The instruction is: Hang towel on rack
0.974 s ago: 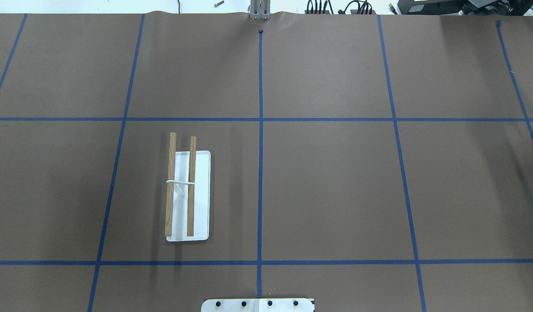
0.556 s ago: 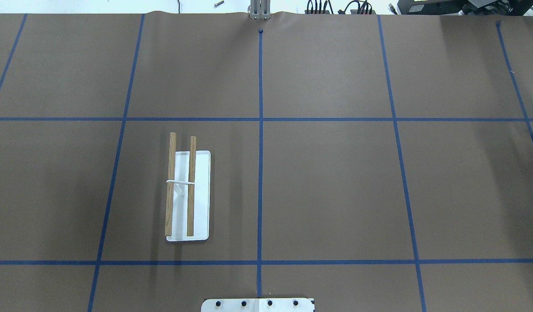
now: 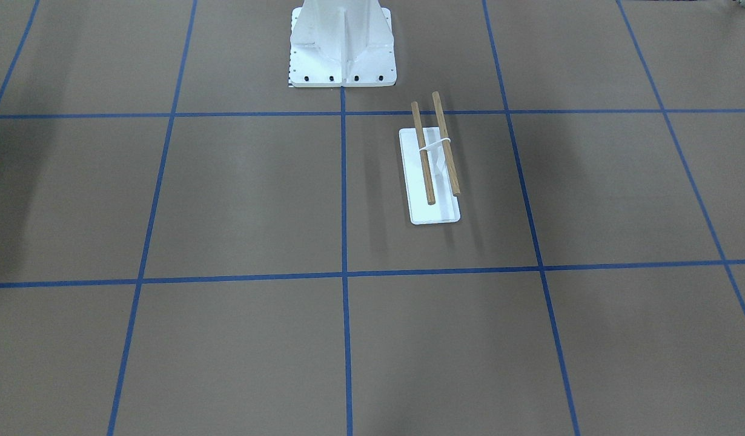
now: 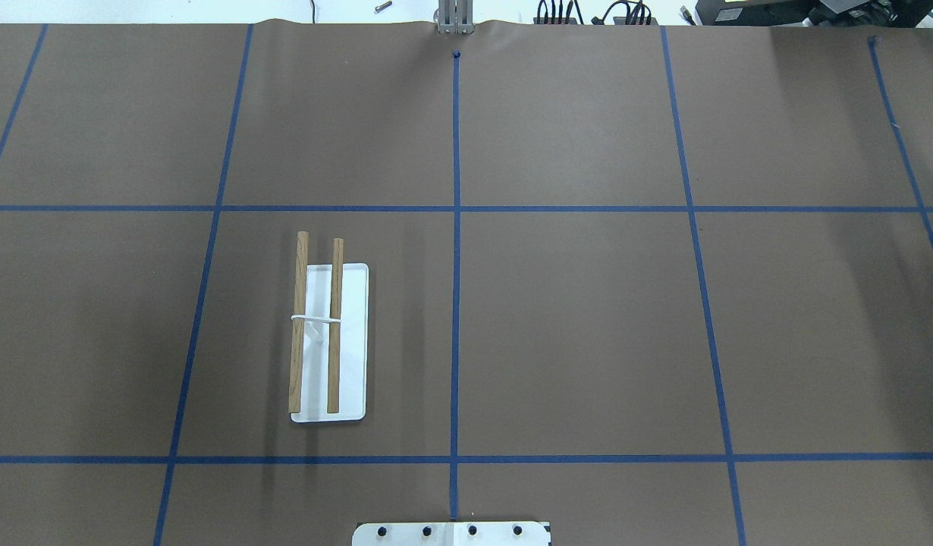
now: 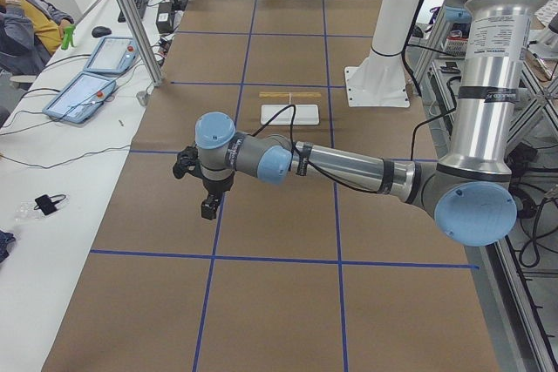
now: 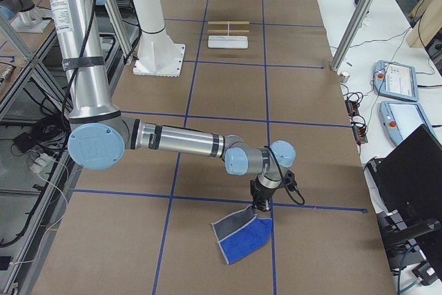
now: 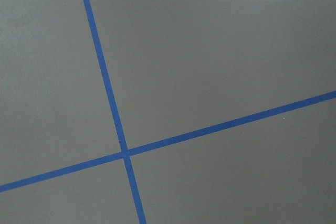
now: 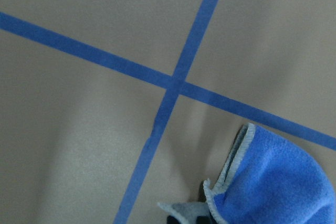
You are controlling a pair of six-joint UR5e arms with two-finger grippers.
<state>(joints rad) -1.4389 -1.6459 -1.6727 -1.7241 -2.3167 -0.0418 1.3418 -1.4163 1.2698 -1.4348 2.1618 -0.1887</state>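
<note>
Exterior right view: the right gripper (image 6: 261,205) is pointed down at the table (image 6: 228,101), close to a crossing of blue tape lines. The towel (image 6: 243,240) is found directly under it and on its near side. One corner is drawn up to the fingertips, with the pale underside turned outward, while the rest is spread on the brown surface. The fingers appear closed on that raised corner. In the right wrist-mounted view the towel (image 8: 273,182) is seen bunched at the lower right, its grey edge touching a dark tip at the bottom border. The rack (image 6: 228,41) is placed far up the table, well apart from the towel and gripper, beside the white pedestal (image 6: 157,53). In the overhead view the rack (image 4: 353,341) is set on the left half, and both rods are bare. The left gripper (image 5: 209,208) is held well above the table on the near side of the rack in the exterior left view. Its opening cannot be told.
</note>
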